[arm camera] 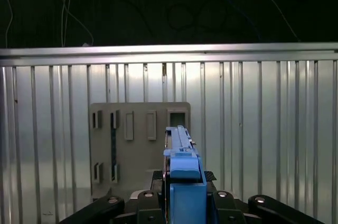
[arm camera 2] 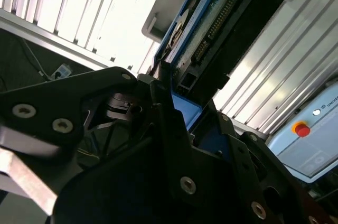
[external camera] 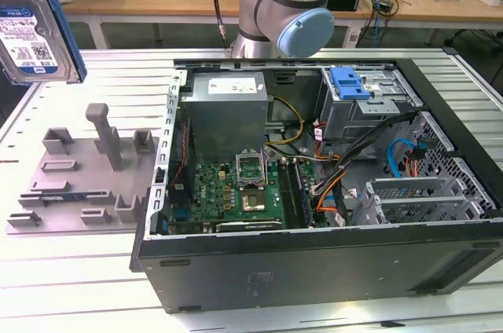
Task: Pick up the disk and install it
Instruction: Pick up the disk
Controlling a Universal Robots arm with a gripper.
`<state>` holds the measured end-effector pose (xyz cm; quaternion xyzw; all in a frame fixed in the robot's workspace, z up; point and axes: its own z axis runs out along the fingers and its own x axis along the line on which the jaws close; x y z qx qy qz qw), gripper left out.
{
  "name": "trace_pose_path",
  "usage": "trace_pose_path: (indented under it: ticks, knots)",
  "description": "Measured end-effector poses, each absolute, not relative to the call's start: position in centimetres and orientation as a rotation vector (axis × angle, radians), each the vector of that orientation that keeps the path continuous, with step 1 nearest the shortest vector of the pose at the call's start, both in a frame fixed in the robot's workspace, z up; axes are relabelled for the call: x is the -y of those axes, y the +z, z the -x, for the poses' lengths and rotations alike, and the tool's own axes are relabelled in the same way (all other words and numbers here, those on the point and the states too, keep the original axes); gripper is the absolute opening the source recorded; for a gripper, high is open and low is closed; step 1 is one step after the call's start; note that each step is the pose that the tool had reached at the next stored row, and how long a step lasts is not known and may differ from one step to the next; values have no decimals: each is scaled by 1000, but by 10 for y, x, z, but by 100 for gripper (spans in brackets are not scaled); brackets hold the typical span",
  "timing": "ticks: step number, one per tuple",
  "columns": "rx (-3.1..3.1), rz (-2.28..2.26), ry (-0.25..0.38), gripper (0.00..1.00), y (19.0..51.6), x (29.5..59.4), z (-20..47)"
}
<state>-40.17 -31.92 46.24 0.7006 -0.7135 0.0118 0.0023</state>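
I see the gripper (arm camera: 184, 205) closed tight on the disk (external camera: 35, 34), fingers pressed against both sides of its blue frame. The disk hangs upright in the air near the gray holder (external camera: 86, 184), towards the exterior view's left of the open computer case (external camera: 314, 270).

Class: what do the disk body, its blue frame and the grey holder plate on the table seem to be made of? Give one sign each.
Disk: likely metal, silvery body under a paper-looking label.
Blue frame: probably plastic, uniform matte colour.
Grey holder plate: apparently plastic, dull even grey with moulded pockets.
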Motion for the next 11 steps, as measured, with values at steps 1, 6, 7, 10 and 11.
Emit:
trace_pose_path:
  ticks: [1, 6, 7, 10, 11]
  knots:
    - [2238, -2198, 37, 36, 465, 319, 402]
    - [2239, -2199, 35, 36, 481, 321, 402]
    - [2239, -2199, 35, 36, 481, 321, 402]
    - [2239, -2199, 35, 36, 482, 321, 402]
    - [2239, -2199, 35, 36, 482, 321, 402]
